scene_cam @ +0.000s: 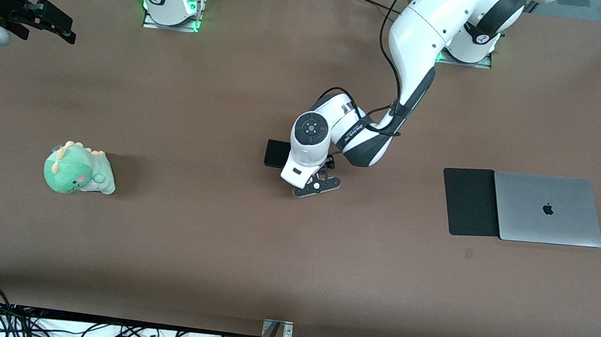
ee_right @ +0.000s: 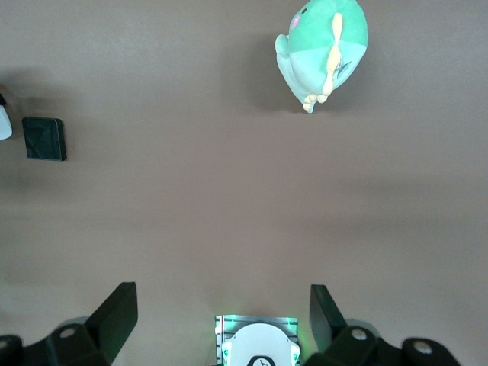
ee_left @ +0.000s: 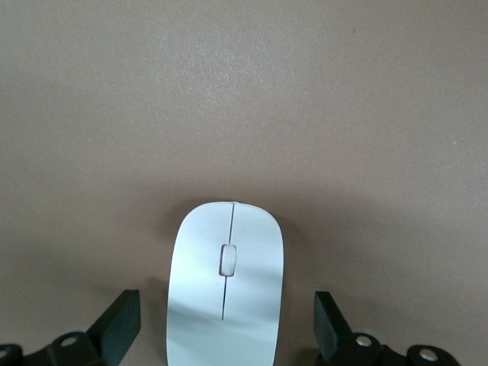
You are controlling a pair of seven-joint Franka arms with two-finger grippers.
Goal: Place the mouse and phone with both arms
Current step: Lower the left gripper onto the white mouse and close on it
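My right tool (scene_cam: 64,29) waits high over the bench (scene_cam: 214,249) at my right arm's end, fingers apart, empty. The phone (scene_cam: 276,153) lies mid-bench. My left tool (ee_left: 227,335) hangs beside the phone, fingers (ee_left: 122,320) spread either side of the mouse (ee_left: 226,286), not touching it.

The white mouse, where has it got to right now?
The mouse lies flat on the table near its middle, under the open left gripper, between its fingers in the left wrist view, beside the phone.
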